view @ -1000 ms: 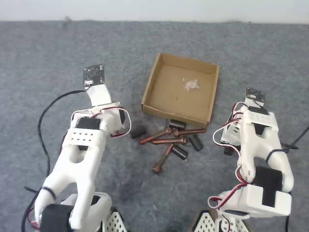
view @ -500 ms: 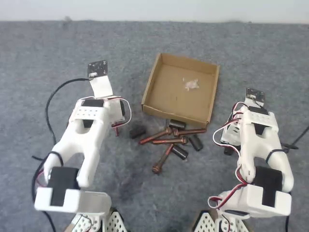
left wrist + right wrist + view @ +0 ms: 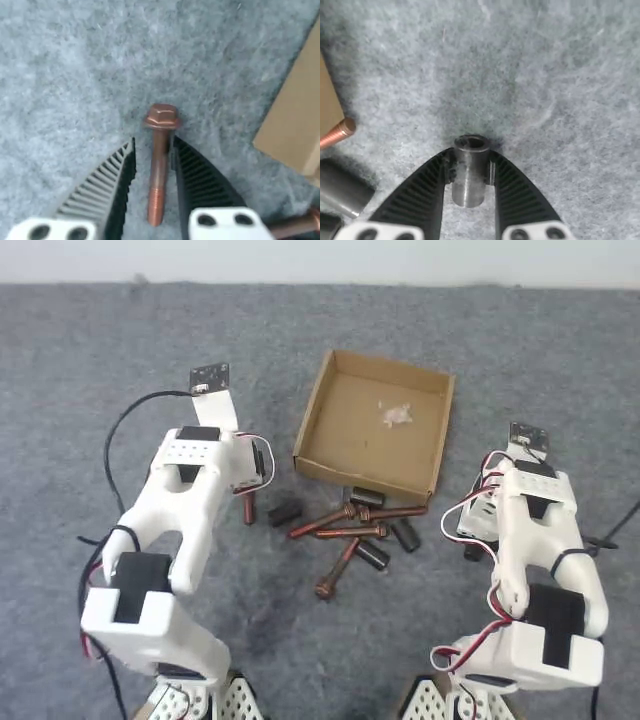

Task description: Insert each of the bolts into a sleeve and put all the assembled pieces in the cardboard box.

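Part open around a copper bolt's shank, the left gripper [image 3: 152, 146] hangs mid-table, left of the cardboard box [image 3: 365, 476]. Loose bolts [image 3: 345, 530] and sleeves [image 3: 375, 555] lie along the box's front wall. Just right of the box's front corner, the right gripper [image 3: 470, 157] clamps a black sleeve [image 3: 469, 182], bore exposed. Align the bolt's threaded end squarely with that bore before pushing.
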Controlling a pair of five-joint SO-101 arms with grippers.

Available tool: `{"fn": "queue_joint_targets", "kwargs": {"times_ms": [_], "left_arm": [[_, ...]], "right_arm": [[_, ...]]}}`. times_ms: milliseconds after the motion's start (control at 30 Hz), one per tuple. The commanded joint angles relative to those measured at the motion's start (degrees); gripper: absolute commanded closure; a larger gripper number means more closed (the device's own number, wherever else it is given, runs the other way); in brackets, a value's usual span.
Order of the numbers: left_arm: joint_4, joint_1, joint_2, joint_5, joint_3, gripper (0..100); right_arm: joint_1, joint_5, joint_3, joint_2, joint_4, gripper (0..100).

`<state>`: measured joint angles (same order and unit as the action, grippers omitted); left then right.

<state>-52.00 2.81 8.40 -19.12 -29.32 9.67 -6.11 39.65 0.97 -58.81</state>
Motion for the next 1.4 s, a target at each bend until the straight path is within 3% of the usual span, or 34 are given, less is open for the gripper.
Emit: {"fn": "queue_joint_targets", "kwargs": {"times_ms": [0, 400, 700, 1067, 1233, 1367], "left_arm": [[-0.4, 0.4, -0.1, 2.2, 2.6, 89], [-0.6, -2.9, 2.6, 4.4, 3.8, 90], [-11.4, -1.1, 13.5, 4.7, 17.2, 93], [-11.4, -0.7, 13.7, 4.8, 17.8, 94], [-10.5, -0.6, 13.1, 6.9, 17.5, 99], [-4.9, -0.5, 8.0, 8.0, 11.4, 99]], "right_arm": [[-0.6, 0.8, -2.6, 0.4, 0.0, 99.3], [-0.6, 0.8, -2.6, 0.4, 0.0, 99.3], [-0.6, 0.8, -2.6, 0.4, 0.0, 99.3], [-0.6, 0.8, -2.6, 0.4, 0.0, 99.3], [-0.6, 0.8, -2.6, 0.4, 0.0, 99.3], [-0.6, 1.3, -3.1, 0.4, -1.5, 99.3]]}}
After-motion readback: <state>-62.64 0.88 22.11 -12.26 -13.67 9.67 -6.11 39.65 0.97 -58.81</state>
